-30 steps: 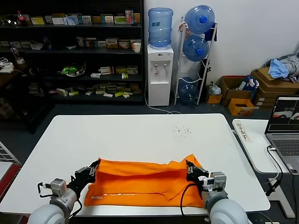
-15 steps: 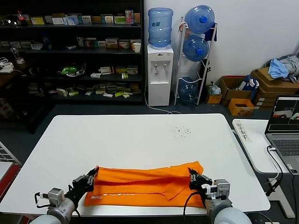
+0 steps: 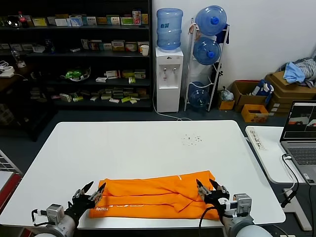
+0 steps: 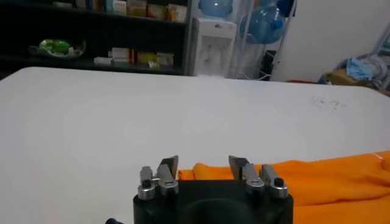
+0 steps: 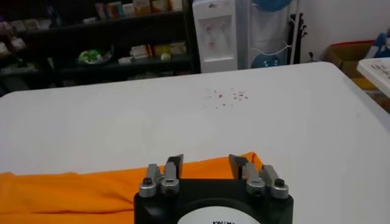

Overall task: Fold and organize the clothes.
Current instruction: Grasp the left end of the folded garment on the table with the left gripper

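The left gripper [image 3: 89,194] sits at the near left edge of the white table [image 3: 123,143], its two fingers spread apart with nothing between them; in the left wrist view the left gripper [image 4: 203,167] shows an empty gap between the fingertips, with the end of the orange T-shirt [image 4: 317,182] lying just beyond them, and whether a tip touches the cloth cannot be told. The orange T-shirt [image 3: 153,193] lies folded into a long flat band across the near part of the table, between the two grippers, pale lettering near its front left corner. At its right end the right gripper [image 3: 209,189] is likewise released, fingers parted over the shirt's corner and holding nothing; the right wrist view shows the right gripper [image 5: 205,163] with the orange cloth [image 5: 67,192] under and beside the fingers.
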